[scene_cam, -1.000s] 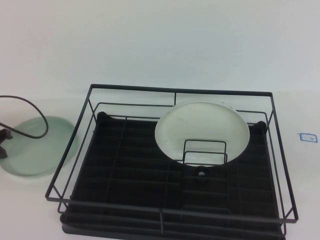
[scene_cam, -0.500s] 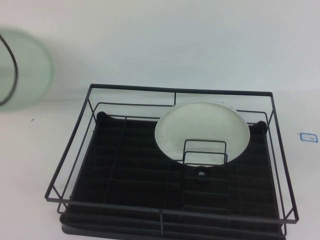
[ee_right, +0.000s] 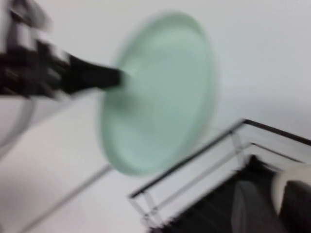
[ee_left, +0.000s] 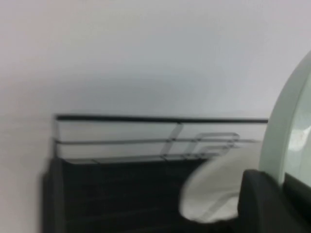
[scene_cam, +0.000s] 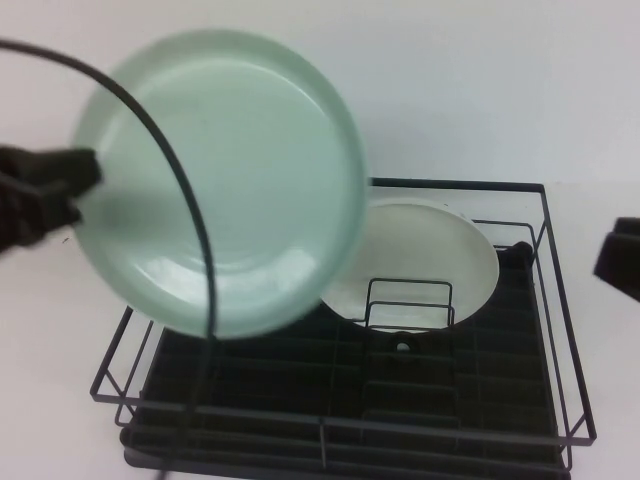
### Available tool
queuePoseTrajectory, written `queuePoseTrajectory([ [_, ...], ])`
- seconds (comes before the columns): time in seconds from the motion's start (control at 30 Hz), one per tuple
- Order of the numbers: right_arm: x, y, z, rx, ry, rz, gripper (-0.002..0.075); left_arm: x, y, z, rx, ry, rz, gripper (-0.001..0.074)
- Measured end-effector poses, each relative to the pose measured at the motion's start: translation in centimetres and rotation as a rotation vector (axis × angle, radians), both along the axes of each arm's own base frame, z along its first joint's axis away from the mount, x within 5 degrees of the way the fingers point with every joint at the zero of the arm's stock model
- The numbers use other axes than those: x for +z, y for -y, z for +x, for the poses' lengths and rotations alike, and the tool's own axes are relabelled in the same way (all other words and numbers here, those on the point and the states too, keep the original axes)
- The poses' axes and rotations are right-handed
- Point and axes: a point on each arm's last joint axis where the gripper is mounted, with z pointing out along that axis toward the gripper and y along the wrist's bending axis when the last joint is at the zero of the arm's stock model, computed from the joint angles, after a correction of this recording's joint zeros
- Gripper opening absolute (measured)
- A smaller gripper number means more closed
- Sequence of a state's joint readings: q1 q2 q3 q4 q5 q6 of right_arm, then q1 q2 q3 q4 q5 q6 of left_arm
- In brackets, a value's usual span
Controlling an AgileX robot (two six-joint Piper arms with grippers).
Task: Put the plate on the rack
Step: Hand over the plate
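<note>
The mint-green plate (scene_cam: pixel 225 180) is held up in the air, tilted and close to the high camera, over the left part of the black wire rack (scene_cam: pixel 556 330). My left gripper (scene_cam: pixel 82 183) is shut on the plate's left rim. In the left wrist view the plate's rim (ee_left: pixel 284 131) sits between the dark fingers (ee_left: pixel 260 204). The right wrist view shows the plate (ee_right: pixel 160 92) with the left gripper (ee_right: pixel 109 78) on its edge, above the rack (ee_right: pixel 194 167). My right gripper (scene_cam: pixel 620 258) is at the right edge, beside the rack, open and empty.
A white plate (scene_cam: pixel 430 255) leans in the rack's back right part, behind a small wire loop divider (scene_cam: pixel 410 300). It also shows in the left wrist view (ee_left: pixel 218 189) and the right wrist view (ee_right: pixel 286 187). The left arm's black cable (scene_cam: pixel 190 230) crosses in front of the green plate.
The left gripper has carried the green plate from the table left of the rack up and to the right, over the rack. The right gripper has come into view at the right edge.
</note>
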State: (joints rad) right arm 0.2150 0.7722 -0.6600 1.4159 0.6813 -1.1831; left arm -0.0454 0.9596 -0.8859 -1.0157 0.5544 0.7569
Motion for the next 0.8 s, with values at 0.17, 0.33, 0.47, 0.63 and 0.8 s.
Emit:
queuePoseTrajectory([
  [0.17,0.9,-1.3,0.4,0.182,-0.066,0.086,0.0235,-1.0,2.2,-0.5,-0.117,-0.025,0.013,0.0008],
  [0.33,0.8,-2.0,2.0,0.251,-0.131,0.099,0.0255,-0.4,3.9,-0.9,-0.152,0.044,-0.019,0.0008],
  [0.47,0.1,-2.3,3.3,0.248,-0.175,0.094,0.0266,-0.3,4.9,-1.4,-0.211,0.046,-0.022,0.0008],
  [0.63,-0.6,-2.4,4.2,0.230,-0.196,0.082,0.0306,-0.2,5.1,-1.4,-0.210,0.056,-0.032,0.0012],
  [0.8,-0.8,-2.4,4.6,0.216,-0.198,0.091,0.0317,-0.1,5.2,-1.5,-0.217,0.068,-0.040,0.0015],
])
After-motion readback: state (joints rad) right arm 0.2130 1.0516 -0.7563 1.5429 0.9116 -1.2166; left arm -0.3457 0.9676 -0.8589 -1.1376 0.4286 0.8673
